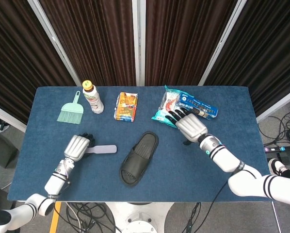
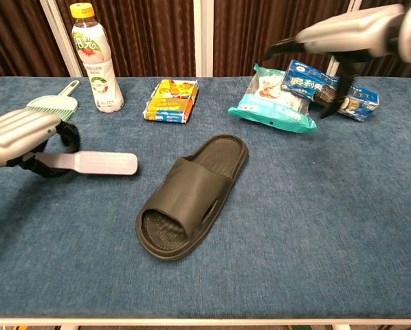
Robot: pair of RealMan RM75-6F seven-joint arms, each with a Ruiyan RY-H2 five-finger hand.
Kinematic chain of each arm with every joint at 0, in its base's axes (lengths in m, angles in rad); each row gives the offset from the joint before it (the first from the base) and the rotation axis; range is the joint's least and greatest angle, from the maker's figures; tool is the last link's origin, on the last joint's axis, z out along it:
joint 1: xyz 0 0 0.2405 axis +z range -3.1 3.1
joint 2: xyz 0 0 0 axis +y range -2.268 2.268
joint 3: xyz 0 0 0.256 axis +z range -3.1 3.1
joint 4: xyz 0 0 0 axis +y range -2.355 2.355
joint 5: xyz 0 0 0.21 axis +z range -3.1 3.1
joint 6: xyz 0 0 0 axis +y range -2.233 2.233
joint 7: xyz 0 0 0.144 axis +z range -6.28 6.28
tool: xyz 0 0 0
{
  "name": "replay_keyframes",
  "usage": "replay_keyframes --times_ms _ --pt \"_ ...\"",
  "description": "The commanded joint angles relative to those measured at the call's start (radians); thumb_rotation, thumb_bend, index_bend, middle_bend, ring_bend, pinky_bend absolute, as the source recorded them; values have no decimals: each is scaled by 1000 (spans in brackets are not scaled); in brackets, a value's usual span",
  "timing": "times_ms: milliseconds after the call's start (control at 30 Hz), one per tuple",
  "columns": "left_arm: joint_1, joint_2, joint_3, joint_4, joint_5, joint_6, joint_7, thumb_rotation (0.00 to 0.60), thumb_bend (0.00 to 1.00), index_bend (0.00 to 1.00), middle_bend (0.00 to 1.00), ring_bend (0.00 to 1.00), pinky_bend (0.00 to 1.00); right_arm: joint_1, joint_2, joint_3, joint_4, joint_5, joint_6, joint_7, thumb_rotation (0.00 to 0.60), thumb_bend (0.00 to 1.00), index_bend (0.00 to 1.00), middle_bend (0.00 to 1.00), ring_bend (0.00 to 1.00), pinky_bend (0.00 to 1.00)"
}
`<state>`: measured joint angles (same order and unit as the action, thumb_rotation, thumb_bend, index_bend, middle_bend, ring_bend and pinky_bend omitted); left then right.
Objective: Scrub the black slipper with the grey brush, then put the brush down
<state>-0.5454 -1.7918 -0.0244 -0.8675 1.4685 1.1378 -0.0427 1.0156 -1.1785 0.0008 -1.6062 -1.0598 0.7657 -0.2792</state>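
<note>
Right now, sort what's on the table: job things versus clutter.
Job: black slipper, grey brush held by the left hand.
Clutter: green brush, drink bottle, yellow snack pack, teal snack bag, blue biscuit pack.
</note>
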Motion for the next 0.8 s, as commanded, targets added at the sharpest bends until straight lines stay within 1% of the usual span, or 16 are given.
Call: replay_keyframes --times_ms 33,67,133,200,267,367,467,533,633,700,800 --pt "5 42 -11 -81 -21 -21 50 598 221 177 260 205 405 -60 47 -16 -25 -45 44 52 600 0 0 0 0 0" --pt "8 55 -13 -104 -25 -17 57 592 198 141 223 180 384 -78 60 -19 -29 -58 59 66 600 0 0 0 0 0" --pt "27 94 -21 -164 -28 15 56 578 176 105 188 159 368 -125 95 -29 -39 -91 97 105 600 1 0 0 0 0" --pt "57 143 -24 -219 -31 61 49 575 173 100 183 157 368 -176 136 -45 -50 -121 137 141 600 12 0 0 0 0" --pt "87 194 -23 -269 -45 85 59 574 169 100 182 157 366 -225 170 -60 -60 -137 180 162 600 27 0 0 0 0" --pt "147 281 -21 -352 -70 139 50 584 162 109 182 157 365 -324 201 -78 -67 -164 296 183 600 56 0 0 0 0" --pt "215 353 -20 -402 -98 204 43 600 160 151 188 157 363 -436 202 -91 -53 -191 434 211 600 78 0 4 0 0" --pt "263 399 -18 -428 -125 243 45 600 160 167 193 157 361 -511 193 -96 -40 -197 517 241 600 83 0 26 0 0" --pt "330 458 -11 -470 -165 286 52 600 159 179 194 157 340 -607 172 -100 -21 -196 610 275 600 84 0 71 0 0" --pt "375 488 -5 -503 -180 322 47 600 158 180 194 157 316 -666 150 -104 -1 -207 667 296 600 84 0 68 0 0" --pt "427 511 11 -540 -172 374 50 600 159 180 194 157 294 -732 129 -110 20 -234 726 329 600 84 0 51 0 0"
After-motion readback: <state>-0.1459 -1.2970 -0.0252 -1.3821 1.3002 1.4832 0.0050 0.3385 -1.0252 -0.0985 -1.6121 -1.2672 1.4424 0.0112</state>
